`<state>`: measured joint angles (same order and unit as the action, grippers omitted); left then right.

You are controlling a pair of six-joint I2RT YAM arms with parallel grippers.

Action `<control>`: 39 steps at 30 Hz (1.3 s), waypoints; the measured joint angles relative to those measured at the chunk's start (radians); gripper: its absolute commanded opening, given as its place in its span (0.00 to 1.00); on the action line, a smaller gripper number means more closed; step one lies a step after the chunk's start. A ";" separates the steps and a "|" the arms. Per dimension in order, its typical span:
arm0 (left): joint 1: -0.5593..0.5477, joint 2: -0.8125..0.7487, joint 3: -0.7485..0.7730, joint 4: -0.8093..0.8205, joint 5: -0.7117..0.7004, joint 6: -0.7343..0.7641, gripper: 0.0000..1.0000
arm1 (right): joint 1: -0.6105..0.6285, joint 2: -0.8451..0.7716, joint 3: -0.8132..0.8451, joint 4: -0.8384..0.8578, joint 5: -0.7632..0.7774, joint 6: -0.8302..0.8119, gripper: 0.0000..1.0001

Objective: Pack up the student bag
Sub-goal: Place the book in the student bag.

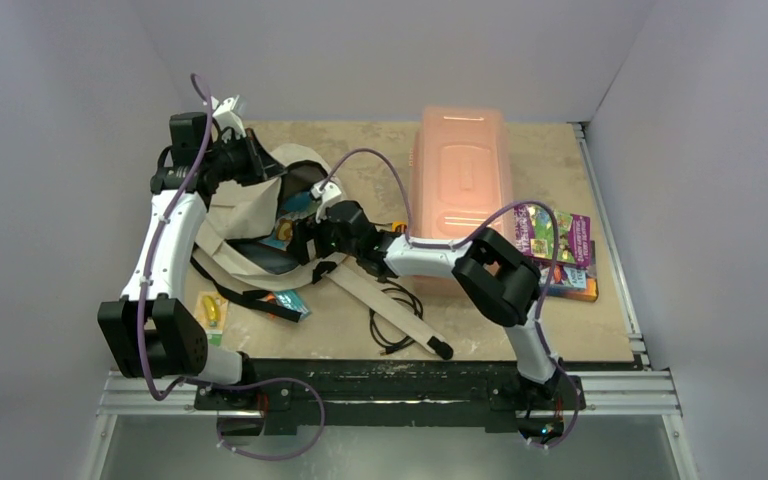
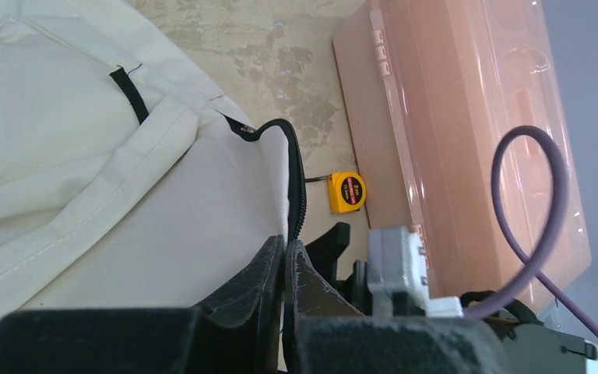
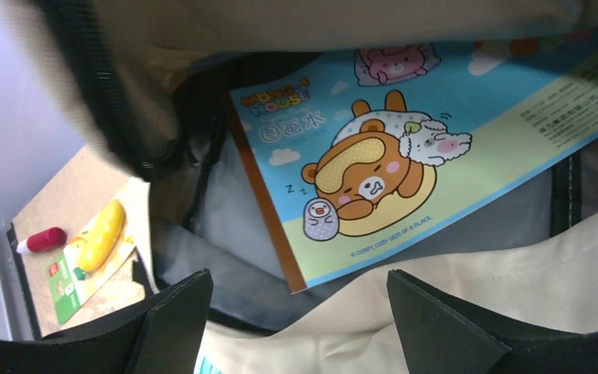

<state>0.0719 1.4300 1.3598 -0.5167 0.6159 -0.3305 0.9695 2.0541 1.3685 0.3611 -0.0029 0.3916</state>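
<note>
We see the cream fabric backpack (image 1: 243,212) w/ black straps lying left of centre on the tan wooden table (image 1: 580,320), its mouth gaping toward the right. Inside, against the dark lining, lies a blue-and-green picture book w/ a cartoon bear cover (image 3: 374,156).

The right gripper (image 3: 297,274) hangs at the bag mouth. Its jaws are spread wide w/ nothing between them, and the near cream rim sits just under the fingers.

The left gripper (image 2: 288,245) is at the bag's far-left side. It is clenched tight, w/ the black zipper edge of the opening running down into its fingertips.

Just right of the bag, a small yellow tape measure (image 2: 347,192) rests beside a translucent pink plastic box (image 1: 460,185). Colourful books (image 1: 557,240) lie right of that box, and a black cable (image 1: 395,315) lies near-centre. A card w/ a yellow banana-shaped piece (image 3: 101,234) lies near-left.
</note>
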 measured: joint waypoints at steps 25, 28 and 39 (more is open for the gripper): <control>0.000 0.000 0.000 0.023 0.017 -0.028 0.00 | 0.001 0.141 0.043 0.002 -0.036 0.508 0.60; 0.000 0.000 0.000 0.022 0.017 -0.028 0.00 | 0.005 0.168 0.064 -0.003 -0.029 0.513 0.58; -0.006 0.000 0.000 0.023 0.017 -0.028 0.00 | 0.010 0.385 0.386 0.006 -0.047 0.354 0.34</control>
<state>0.0662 1.4296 1.3594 -0.4934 0.6331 -0.3584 0.9798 2.4390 1.7546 0.3676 -0.0498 0.7456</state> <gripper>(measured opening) 0.012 0.272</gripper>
